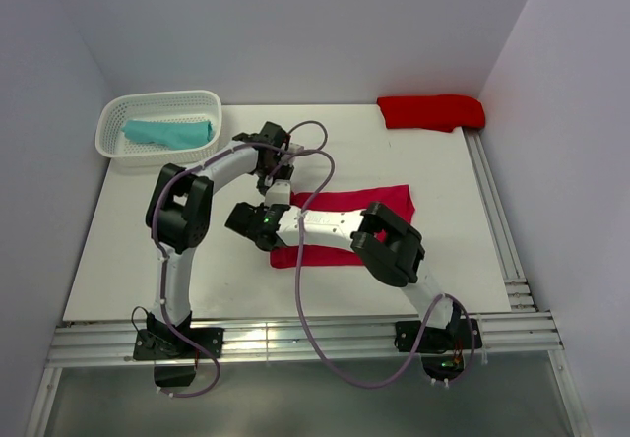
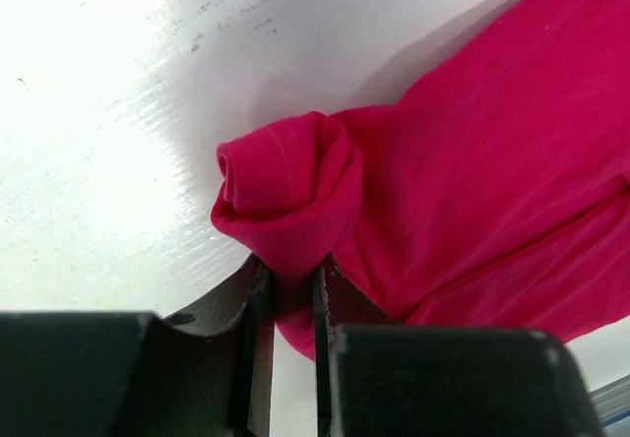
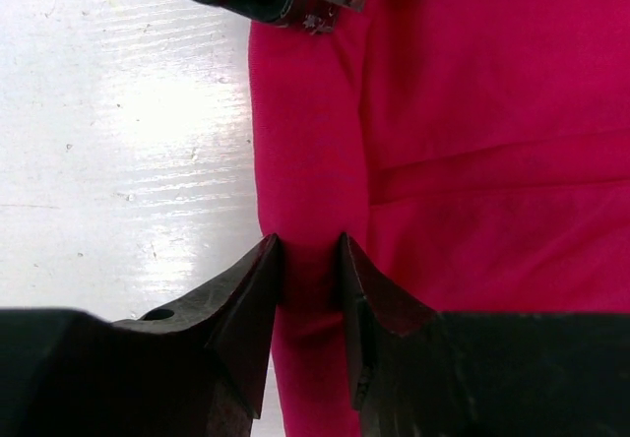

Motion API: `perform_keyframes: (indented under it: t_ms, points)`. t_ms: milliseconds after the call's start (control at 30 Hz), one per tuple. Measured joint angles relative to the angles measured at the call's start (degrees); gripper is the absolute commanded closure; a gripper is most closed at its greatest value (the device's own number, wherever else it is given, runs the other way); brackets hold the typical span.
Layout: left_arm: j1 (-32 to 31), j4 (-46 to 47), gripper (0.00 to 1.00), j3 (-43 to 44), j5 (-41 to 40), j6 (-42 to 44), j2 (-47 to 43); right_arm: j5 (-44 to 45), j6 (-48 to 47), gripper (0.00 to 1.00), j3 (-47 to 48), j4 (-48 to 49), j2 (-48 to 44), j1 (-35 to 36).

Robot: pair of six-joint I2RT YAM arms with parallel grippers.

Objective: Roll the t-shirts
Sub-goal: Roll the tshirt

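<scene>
Upper left of the top view: white basket (image 1: pixel 116 122), and inside it a teal t-shirt (image 1: pixel 169 133), lying folded up along the bottom. Upper right corner of the table (image 1: pixel 443 260): scarlet t-shirt (image 1: pixel 430 112), bunched, near the wall. Middle of the frame: crimson t-shirt (image 1: pixel 379 201), spread flat, partly under both arms. Left gripper (image 2: pixel 292 272): narrow, pinching the rolled corner of the crimson cloth. Right gripper (image 3: pixel 307 255): narrow gap, cloth edge between the tips; clamped or not, cannot tell.

crimson tee (image 1: pixel 389 201): L end hid under R arm (image 1: pixel 320 225) | wrist cams: tee cut off at R edge
</scene>
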Motion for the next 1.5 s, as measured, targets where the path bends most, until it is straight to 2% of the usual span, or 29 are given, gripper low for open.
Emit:
perform_keyframes:
  t_ms: [133, 167, 233, 267, 367, 533, 667, 833, 1000, 1100, 1200, 1233, 1267, 1400, 1500]
  points:
    - [-0.15, -1.09, 0.71, 1.09, -0.02, 0.24, 0.5, -0.02, 0.68, 0.66, -0.87, 0.85, -0.04, 0.02]
    - [-0.17, -1.51, 0.64, 1.66, 0.02, 0.46, 0.83, 0.0, 1.01, 0.66, -1.75, 1.79, -0.2, 0.02]
    - [-0.22, -2.75, 0.56, 3.28, 0.26, 1.36, 1.66, -0.11, 1.7, 0.68, -4.87, 5.07, -1.66, 0.02]
    - [-0.22, -3.28, 0.48, 4.28, 0.68, 1.49, 2.03, -0.39, 1.9, 0.68, -6.73, 7.08, -2.67, -0.02]
    - [0.13, -4.7, 0.37, 7.08, 2.21, 3.06, 2.47, -2.64, 2.51, 0.69, -14.03, 14.29, -6.93, -0.96]
    - [1.62, -5.49, 0.32, 11.85, 6.82, 4.81, 2.34, -9.55, 4.24, 0.69, -27.87, 28.81, -14.62, -4.11]
    - [4.31, -5.84, 0.29, 11.54, 11.87, 5.9, 1.51, -17.07, 7.04, 0.69, -39.71, 43.74, -19.52, -7.98]
    - [8.04, -5.03, 0.27, 6.1, 19.23, 7.02, -0.15, -26.36, 12.26, 0.7, -51.89, 65.92, -20.13, -12.35]
    - [9.11, -1.51, 0.27, -1.18, 25.18, 7.5, -0.33, -32.26, 17.35, 0.7, -56.48, 82.77, -15.32, -14.56]
    - [8.81, 1.27, 0.32, -4.7, 27.36, 6.93, -0.11, -34.42, 20.57, 0.7, -58.36, 92.26, -11.63, -14.97]
    - [8.61, 4.13, 0.46, -5.51, 28.61, 4.98, 0.76, -36.02, 23.21, 0.7, -59.69, 100.24, -8.15, -15.32]
    - [8.59, 4.76, 0.58, -5.49, 28.61, 4.31, 0.94, -36.39, 23.82, 0.7, -60.0, 102.07, -7.32, -15.43]
    - [8.57, 5.29, 0.63, -5.49, 28.59, 3.3, 1.22, -36.63, 24.28, 0.7, -60.15, 103.01, -6.91, -15.54]
    - [8.44, 5.86, 0.85, -5.49, 26.64, 0.92, 1.84, -36.54, 24.02, 0.59, -59.76, 101.2, -7.61, -15.61]
    - [8.0, 5.9, 0.93, -5.49, 24.87, -0.04, 1.68, -34.45, 21.18, 0.5, -56.46, 89.18, -12.13, -15.1]
